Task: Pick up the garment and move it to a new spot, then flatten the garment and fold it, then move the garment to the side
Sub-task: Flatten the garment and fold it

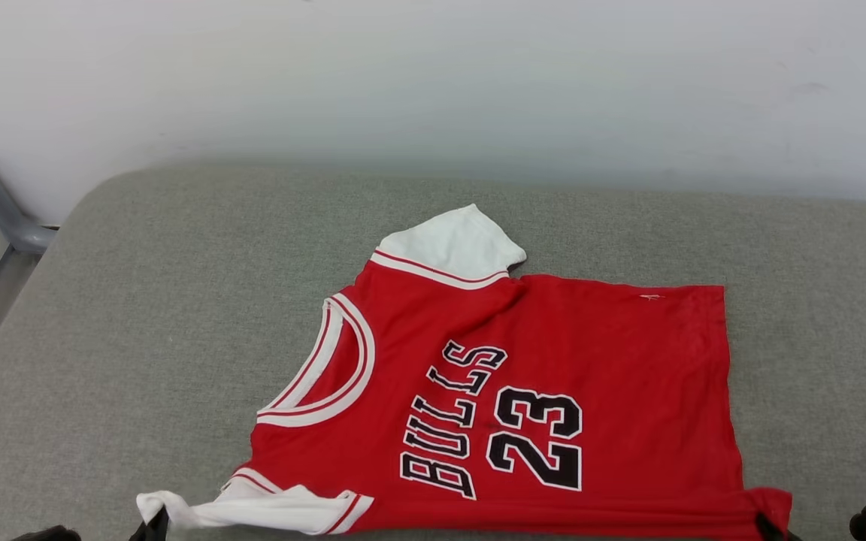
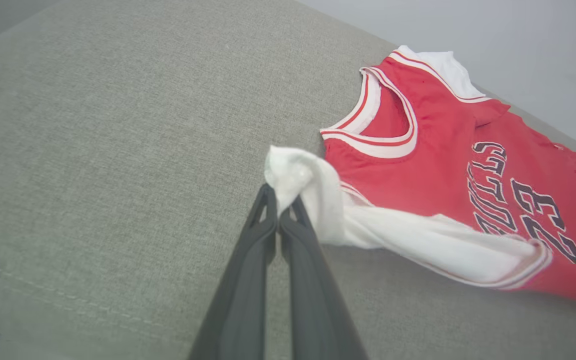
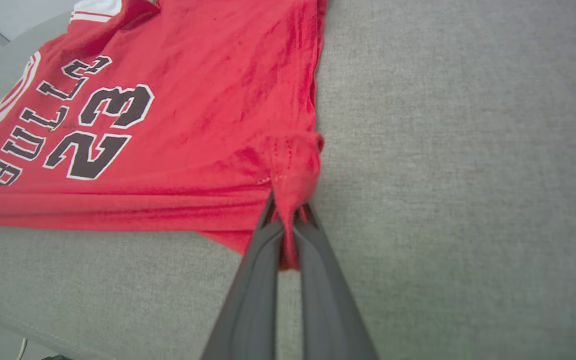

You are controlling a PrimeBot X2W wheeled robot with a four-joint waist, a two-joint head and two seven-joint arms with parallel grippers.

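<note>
1. Pinching the white sleeve (image 2: 293, 170) at its tip, the left gripper (image 2: 279, 202) is closed tight on the garment (image 1: 553, 353).
2. The garment lies face up on the grey cushion (image 1: 140, 300).
3. The right gripper (image 3: 288, 212) is closed on the red hem corner (image 3: 295, 165).
4. Both should pull gently apart, evenly, so the cloth goes flat.

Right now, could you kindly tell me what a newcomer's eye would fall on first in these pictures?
The red jersey with its black "BULLS 23" lettering stands out, spread face up in the middle of the grey cushion. Next come the two grips at its near edge: the left pincer is shut on the bunched white sleeve, and the right pincer is shut on a red hem corner.
</note>
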